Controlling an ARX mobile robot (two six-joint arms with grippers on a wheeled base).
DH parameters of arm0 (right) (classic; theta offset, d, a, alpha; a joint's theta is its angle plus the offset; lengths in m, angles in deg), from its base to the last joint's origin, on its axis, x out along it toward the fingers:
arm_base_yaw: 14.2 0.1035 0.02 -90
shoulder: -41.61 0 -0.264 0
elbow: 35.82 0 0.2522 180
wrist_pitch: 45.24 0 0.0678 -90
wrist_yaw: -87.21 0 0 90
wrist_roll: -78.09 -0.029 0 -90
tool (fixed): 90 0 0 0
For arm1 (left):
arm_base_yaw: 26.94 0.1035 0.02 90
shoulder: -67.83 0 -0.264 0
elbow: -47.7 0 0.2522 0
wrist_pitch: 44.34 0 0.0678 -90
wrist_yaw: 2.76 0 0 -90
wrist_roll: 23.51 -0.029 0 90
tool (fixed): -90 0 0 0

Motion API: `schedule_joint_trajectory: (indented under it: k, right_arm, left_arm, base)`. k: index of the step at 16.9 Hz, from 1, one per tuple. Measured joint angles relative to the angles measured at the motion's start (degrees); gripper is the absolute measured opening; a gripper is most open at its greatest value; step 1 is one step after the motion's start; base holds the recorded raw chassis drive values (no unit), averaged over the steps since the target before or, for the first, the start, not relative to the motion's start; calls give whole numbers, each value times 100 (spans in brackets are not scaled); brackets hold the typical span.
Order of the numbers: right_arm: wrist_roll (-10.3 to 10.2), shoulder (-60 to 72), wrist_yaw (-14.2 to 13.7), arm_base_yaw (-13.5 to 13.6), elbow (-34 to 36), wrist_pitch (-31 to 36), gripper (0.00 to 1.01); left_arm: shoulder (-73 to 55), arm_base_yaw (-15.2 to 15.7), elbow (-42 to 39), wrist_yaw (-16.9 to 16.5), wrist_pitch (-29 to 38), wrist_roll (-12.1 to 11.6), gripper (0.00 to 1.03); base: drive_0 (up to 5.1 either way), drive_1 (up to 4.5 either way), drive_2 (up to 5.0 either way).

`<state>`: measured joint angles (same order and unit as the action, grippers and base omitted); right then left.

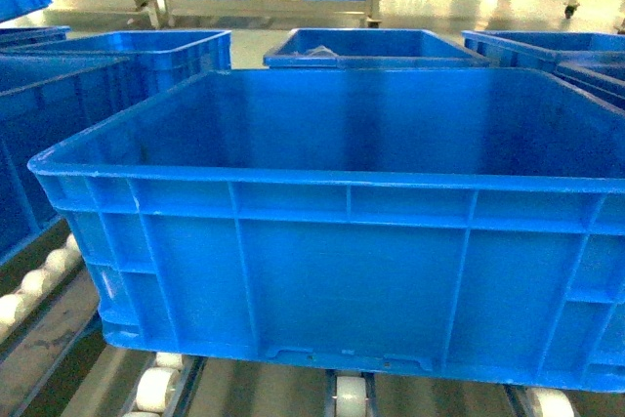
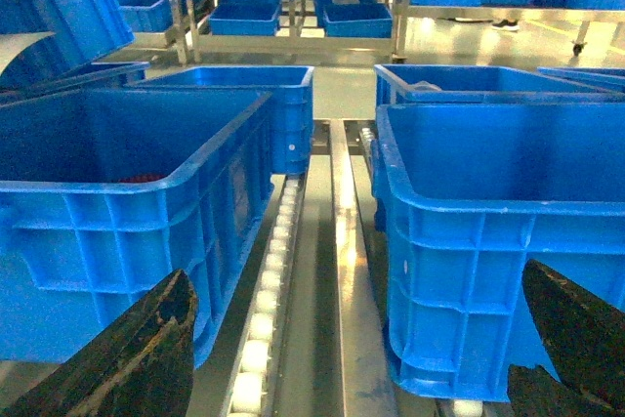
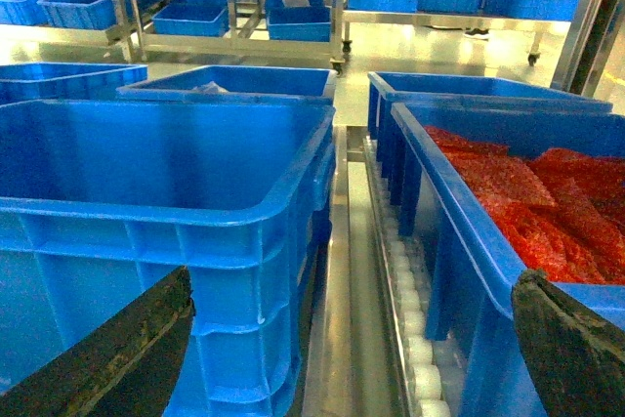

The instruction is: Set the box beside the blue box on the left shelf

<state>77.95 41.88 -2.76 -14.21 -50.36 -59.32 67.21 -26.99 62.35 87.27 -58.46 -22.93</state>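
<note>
The big blue crate (image 1: 342, 231) sits on the roller shelf (image 1: 156, 388), right in front of the robot, with its long side running left to right. It looks empty inside.

The left gripper (image 2: 361, 358) is spread wide, with nothing between its dark fingers (image 2: 127, 358). It looks down the gap by the crate's left corner. On the other side of that gap stands another blue crate (image 2: 117, 231). A metal rail (image 2: 342, 241) and a row of white rollers (image 2: 269, 290) run between the two.

The right gripper (image 3: 352, 358) is spread wide too and holds nothing. The crate's right corner is on its left, and a crate of red things (image 3: 547, 212) is on its right.

Both arms are about as near. The crate may already be in its place, but I cannot tell for sure. There is only a thin gap on each side, so a sideways push has little room.
</note>
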Motion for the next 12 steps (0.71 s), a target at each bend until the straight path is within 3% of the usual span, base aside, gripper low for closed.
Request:
schedule_joint_trajectory:
  k: [12]
  right_arm:
    - [0,0,0,0,0,0,98]
  left_arm:
    - [0,0,0,0,0,0,98]
  base:
    - [0,0,0]
